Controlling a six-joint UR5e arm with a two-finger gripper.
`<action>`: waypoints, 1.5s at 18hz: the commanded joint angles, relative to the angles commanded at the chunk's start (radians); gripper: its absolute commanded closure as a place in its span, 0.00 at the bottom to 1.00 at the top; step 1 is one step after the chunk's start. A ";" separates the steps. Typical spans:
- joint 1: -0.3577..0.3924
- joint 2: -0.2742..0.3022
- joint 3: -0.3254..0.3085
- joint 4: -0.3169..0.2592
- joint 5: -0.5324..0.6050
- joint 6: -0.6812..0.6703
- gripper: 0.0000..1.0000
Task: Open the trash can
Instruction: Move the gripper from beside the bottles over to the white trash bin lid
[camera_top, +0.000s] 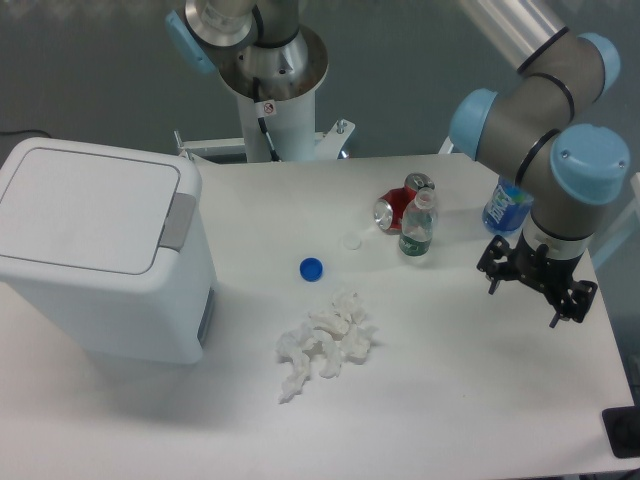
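- While its flat lid lies shut, the trash can (105, 265) stands at the left end of the bench (450, 400), a white boxy bin with rounded corners, by far the biggest thing here; its left edge runs out of the picture.
- On the right rim of the lid sits the grey push-button tab (178, 221), untouched and in full view.
- A small grey panel shows low on the can's right wall; what it is cannot be made out.
- Just right of the can, on the bare bench top, lies a blue bottle cap (312, 268).
- Below the cap sits a heap of crumpled white tissue (325, 345), near the can but apart from it.
- Farther right a small, pale round thing (351, 241) lies flat, too faint to name.
- Beyond it a clear plastic bottle (418, 226) with a green label stands upright, and behind it lies a red drink can (395, 208) on its side, touching or nearly touching the bottle.
- A blue-labelled bottle (507, 205) stands at the far right, mostly hidden behind the arm's joints.
- The pincer (525, 290) hangs over the right part of the bench, well apart from the trash can, black fingers pointing down and spread wide with nothing between them.
- The arm's base column (270, 100) rises at the back edge; its upper links are cut off by the top of the view.
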 joint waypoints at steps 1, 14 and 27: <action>0.000 0.002 0.000 0.000 0.000 -0.001 0.00; -0.038 0.192 -0.172 0.011 0.002 -0.070 0.00; -0.161 0.406 -0.258 -0.028 -0.233 -0.317 0.60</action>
